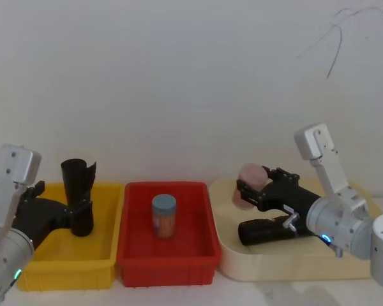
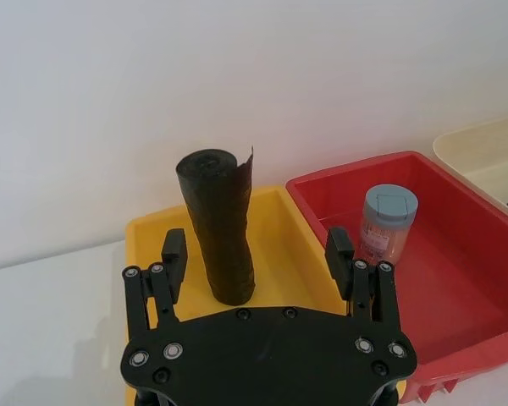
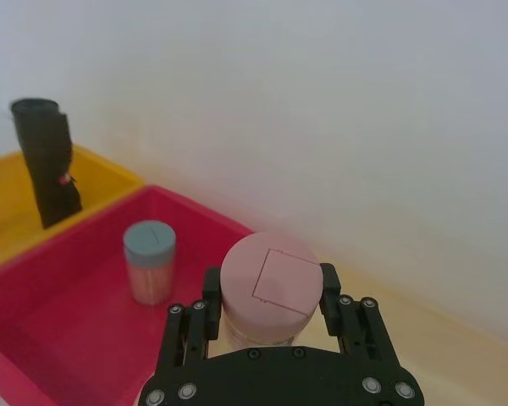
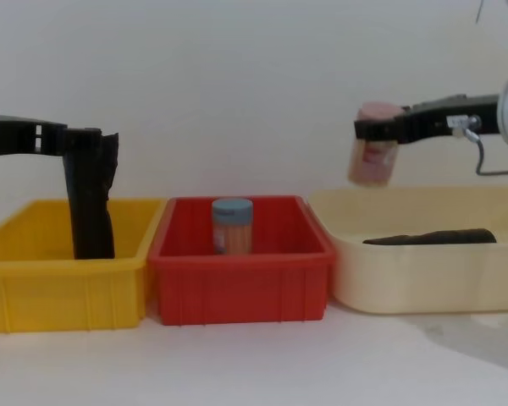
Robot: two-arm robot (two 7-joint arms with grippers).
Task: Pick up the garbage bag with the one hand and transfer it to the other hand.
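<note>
Black and lying on its side, the garbage bag (image 1: 263, 231) rests in the cream tray (image 1: 287, 268), directly beneath the right gripper (image 1: 242, 191). That gripper is clamped on a pink-lidded jar (image 1: 250, 175) held above the tray, so it probably cannot take the bag until the jar is set down. The left gripper (image 1: 83, 207) is well away over the yellow bin (image 1: 64, 264), fingers spread wide either side of an upright black roll (image 1: 76, 178). Between them sits the red bin (image 1: 166, 264) with a blue-lidded jar (image 1: 164, 217).

Matte black rolled garbage bag (image 2: 218, 227) in the glossy yellow plastic bin (image 1: 46, 262); blue-lidded orange jar (image 1: 164, 216) in the red bin (image 1: 166, 257); pale-pink-lidded jar (image 3: 269, 290); cream tray (image 4: 423, 281).
</note>
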